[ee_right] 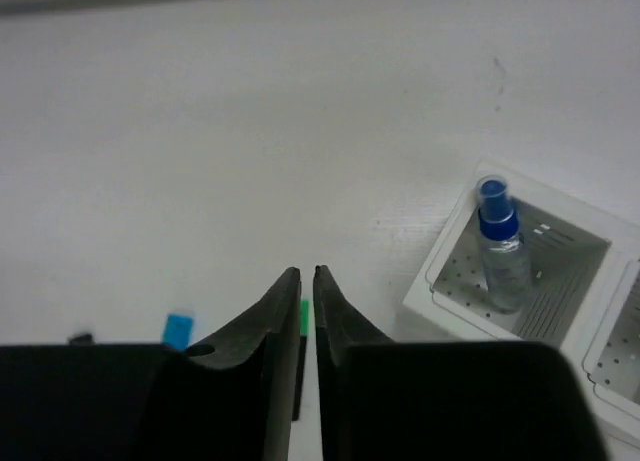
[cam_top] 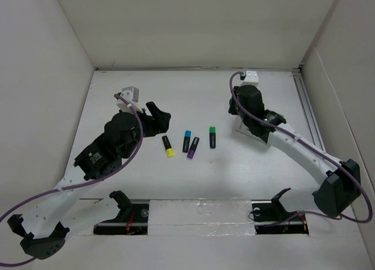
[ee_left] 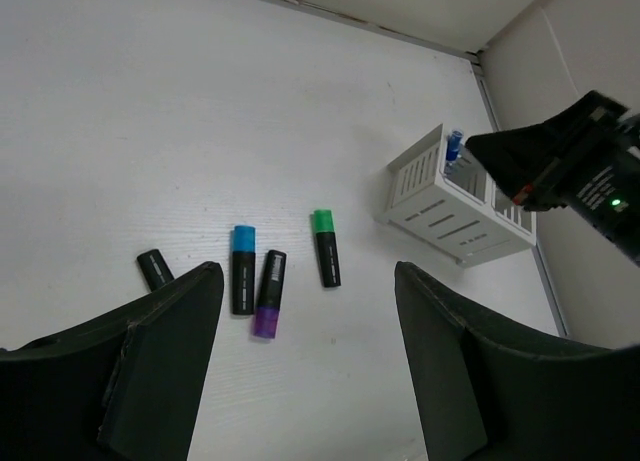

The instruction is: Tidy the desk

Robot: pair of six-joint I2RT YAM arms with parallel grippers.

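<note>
The white desk (cam_top: 193, 100) carries a row of markers: yellow-capped (cam_top: 168, 146), blue-capped (cam_top: 186, 140), purple-capped (cam_top: 193, 147) and green-capped (cam_top: 212, 137). My left gripper (cam_top: 157, 116) is open and empty, just left of the row. In the left wrist view its jaws (ee_left: 305, 276) frame the blue (ee_left: 242, 269), purple (ee_left: 268, 293) and green (ee_left: 326, 247) markers from above. My right gripper (ee_right: 305, 273) is shut and empty, hovering beside the holder, with the green marker (ee_right: 304, 316) showing past its tips.
A small white compartmented holder (ee_left: 455, 206) stands right of the markers, mostly hidden under the right arm in the top view (cam_top: 245, 131). A blue-capped spray bottle (ee_right: 500, 246) stands in one compartment. White panel walls enclose the back and sides.
</note>
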